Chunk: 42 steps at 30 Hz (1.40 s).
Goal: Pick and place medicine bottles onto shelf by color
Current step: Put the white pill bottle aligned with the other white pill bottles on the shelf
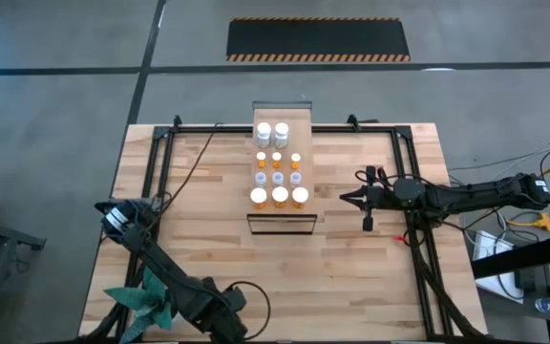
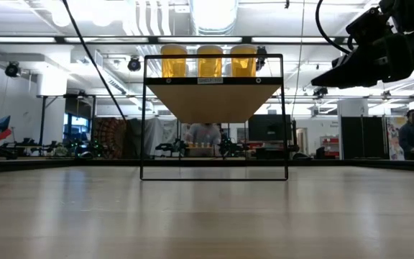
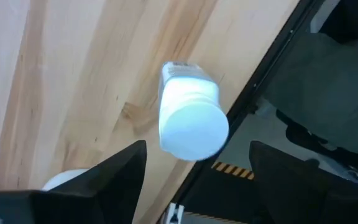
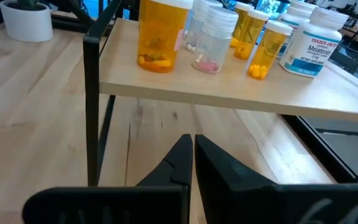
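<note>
While empty, right pincer (image 4: 191,155) closed (L (image 3: 191,180) open)

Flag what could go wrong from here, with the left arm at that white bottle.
1. The white bottle sits close to the edge of the table, between the open fingers of the left gripper. An off-centre close could push it over the edge.
2. The shelf is crowded. Setting it beside the two white bottles might topple neighbours.
3. The right gripper, fingers shut, hovers beside the shelf and may obstruct the left arm's approach.
</note>
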### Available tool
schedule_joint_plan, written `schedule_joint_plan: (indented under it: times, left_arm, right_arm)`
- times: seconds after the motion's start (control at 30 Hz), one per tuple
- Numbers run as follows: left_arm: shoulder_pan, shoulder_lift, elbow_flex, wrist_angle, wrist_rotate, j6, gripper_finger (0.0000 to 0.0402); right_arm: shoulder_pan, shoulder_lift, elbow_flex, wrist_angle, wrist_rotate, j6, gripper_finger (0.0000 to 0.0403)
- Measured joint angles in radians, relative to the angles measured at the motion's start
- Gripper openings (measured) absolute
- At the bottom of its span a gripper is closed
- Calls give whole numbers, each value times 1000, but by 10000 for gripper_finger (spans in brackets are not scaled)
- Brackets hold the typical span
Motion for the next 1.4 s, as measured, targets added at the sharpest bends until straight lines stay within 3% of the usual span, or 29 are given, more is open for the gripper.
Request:
schedule_joint_plan:
  times: [0.57,1.0,1.4]
  left_arm:
    - [-4,32,-20,53,-30,130,264]
    - [-6,33,-26,53,-31,157,154]
    - [77,-2,-31,49,-61,64,148]
  right_arm:
    - [0,0,-7,14,0,-8,9]
    - [0,1,-8,14,0,-7,9]
    - [0,1,-8,14,0,-6,9]
